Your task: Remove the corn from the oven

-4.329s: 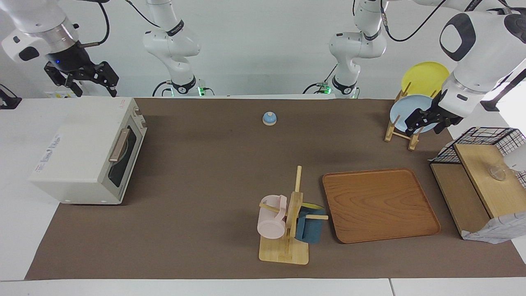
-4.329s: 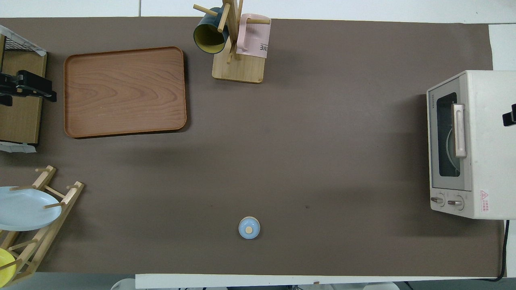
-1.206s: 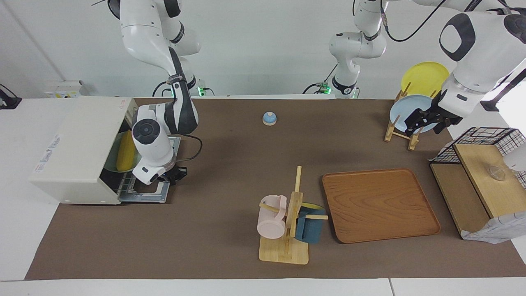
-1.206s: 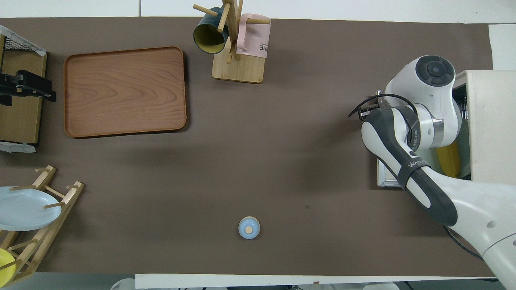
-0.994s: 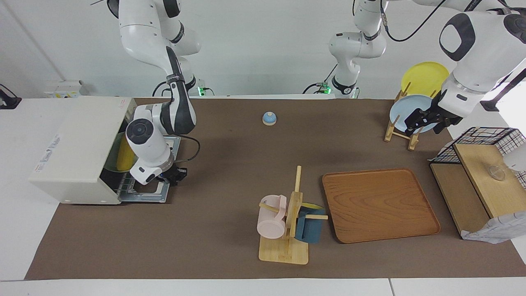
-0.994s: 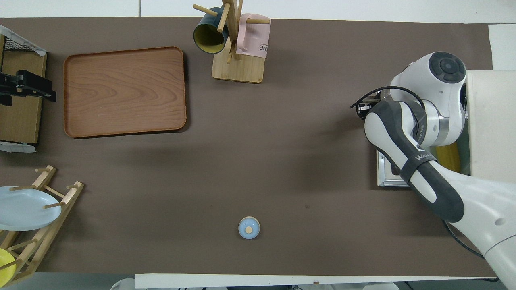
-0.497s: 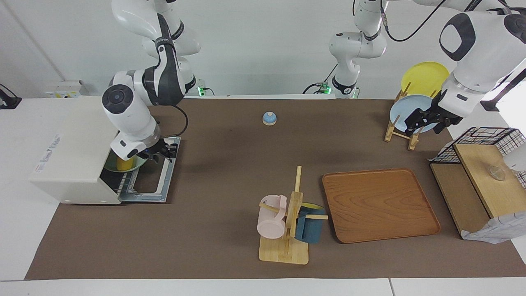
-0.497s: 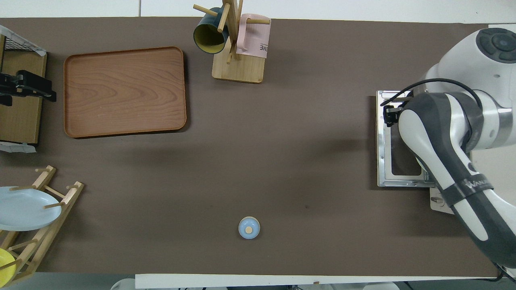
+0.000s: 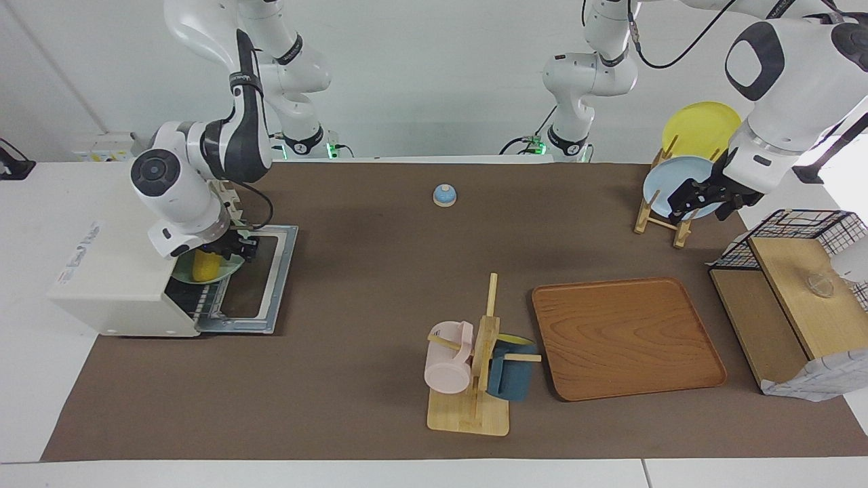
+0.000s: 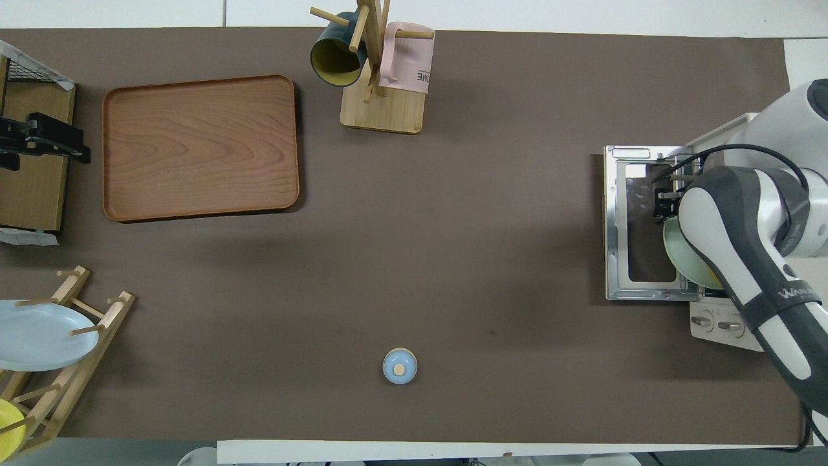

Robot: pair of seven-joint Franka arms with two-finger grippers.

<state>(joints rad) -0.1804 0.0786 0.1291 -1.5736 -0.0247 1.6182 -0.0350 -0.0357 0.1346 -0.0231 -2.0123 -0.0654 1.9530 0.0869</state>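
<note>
The cream-white oven [image 9: 115, 257] stands at the right arm's end of the table, its door [image 9: 261, 278] folded down flat. The yellow corn [image 9: 203, 270] lies on a pale green plate [image 9: 182, 274] on the wire rack at the oven's mouth. My right gripper [image 9: 239, 245] is low over the door, at the plate's rim on the side farther from the robots; I cannot see whether it touches the corn. In the overhead view the gripper [image 10: 666, 204] sits at the plate's rim [image 10: 678, 255] and my arm hides the corn. My left gripper [image 9: 702, 196] waits high up near the wire basket.
A blue bell [image 9: 444, 195] sits mid-table near the robots. A mug tree [image 9: 475, 366] with a pink and a blue mug and a wooden tray [image 9: 627, 337] lie farther out. A dish rack [image 9: 661, 217] with a blue and a yellow plate and a wire basket [image 9: 793, 224] stand at the left arm's end.
The oven door, shut at first, now lies open. Over the last second my right gripper has swung from the door's outer edge in toward the oven's mouth and the corn. The left arm has not moved.
</note>
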